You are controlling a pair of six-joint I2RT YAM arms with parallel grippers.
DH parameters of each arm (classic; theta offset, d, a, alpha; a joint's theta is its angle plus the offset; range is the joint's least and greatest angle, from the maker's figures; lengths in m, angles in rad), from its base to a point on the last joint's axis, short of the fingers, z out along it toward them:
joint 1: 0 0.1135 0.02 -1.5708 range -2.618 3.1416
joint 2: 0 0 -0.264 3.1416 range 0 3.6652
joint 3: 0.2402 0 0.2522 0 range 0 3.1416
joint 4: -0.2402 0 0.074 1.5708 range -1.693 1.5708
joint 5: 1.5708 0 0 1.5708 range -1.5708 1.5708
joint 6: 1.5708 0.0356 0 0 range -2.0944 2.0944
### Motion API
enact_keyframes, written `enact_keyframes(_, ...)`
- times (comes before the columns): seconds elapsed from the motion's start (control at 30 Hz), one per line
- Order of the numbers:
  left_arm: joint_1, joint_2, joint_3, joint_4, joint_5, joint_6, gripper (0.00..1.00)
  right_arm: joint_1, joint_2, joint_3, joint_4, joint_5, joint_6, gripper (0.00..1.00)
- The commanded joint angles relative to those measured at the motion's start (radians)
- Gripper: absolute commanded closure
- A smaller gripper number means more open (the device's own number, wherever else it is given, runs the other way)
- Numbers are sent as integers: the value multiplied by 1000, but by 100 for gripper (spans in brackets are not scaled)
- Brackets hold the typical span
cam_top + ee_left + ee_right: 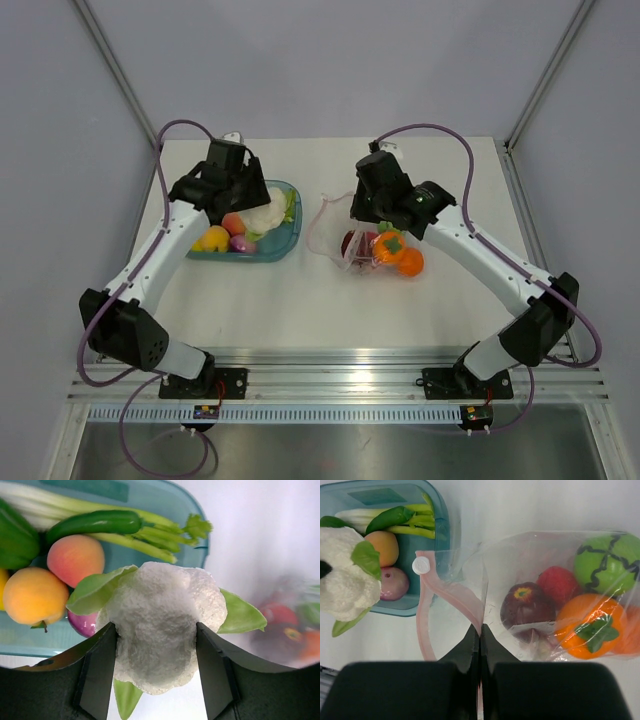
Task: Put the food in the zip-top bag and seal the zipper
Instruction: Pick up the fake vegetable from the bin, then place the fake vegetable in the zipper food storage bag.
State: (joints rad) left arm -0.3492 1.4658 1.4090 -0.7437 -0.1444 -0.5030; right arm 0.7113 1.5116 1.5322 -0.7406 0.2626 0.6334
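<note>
On the left, the left gripper is clamped on the cauliflower, one finger on each side, by the rim of the tray. A peach, a yellow fruit, a pepper and celery wait inside the tray. On the right, the right gripper is pinched together on the mouth of the bag. An apple, an orange and a green melon lie inside already. The zipper is open, so I judge the work about half done.

Bright even light, soft shadows, bg blurry
</note>
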Motion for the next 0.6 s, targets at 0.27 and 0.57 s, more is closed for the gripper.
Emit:
enact_keyframes(0.27, 3, -166, 16, 52, 406, 11, 59, 14, 88, 103, 63, -62, 11, 100)
enact_keyframes(0.57, -56, -144, -22, 79, 595, -5, 58, 14, 99, 123, 67, -74, 15, 100)
